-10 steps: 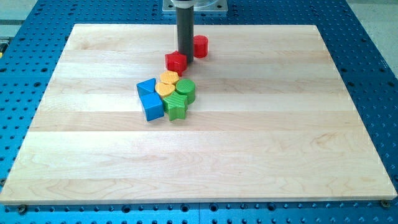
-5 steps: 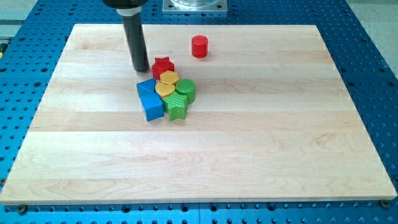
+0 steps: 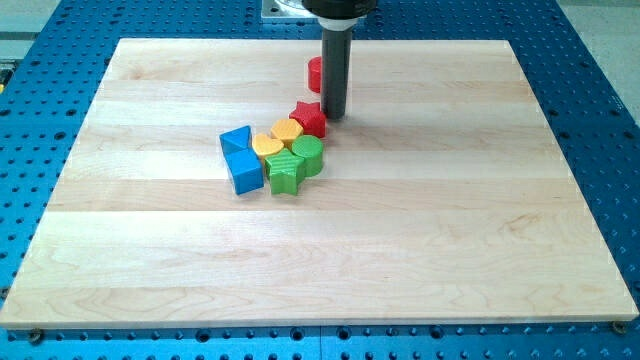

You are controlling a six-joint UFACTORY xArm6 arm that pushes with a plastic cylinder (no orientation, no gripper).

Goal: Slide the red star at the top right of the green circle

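Note:
The red star (image 3: 310,118) lies just above the green circle (image 3: 309,154), slightly to its upper side, touching the cluster of blocks. My tip (image 3: 334,114) stands right beside the star's right edge, touching or nearly touching it. The rod partly hides the red cylinder (image 3: 315,73) behind it.
A cluster sits left of the green circle: two yellow blocks (image 3: 276,138), a green star (image 3: 285,174), a blue block (image 3: 236,140) and a blue cube (image 3: 245,172). The wooden board (image 3: 450,220) lies on a blue perforated table.
My tip went from the star's right round to its left, then back to the star's right. The red star slid right to above the green circle; green and yellow blocks shifted slightly right.

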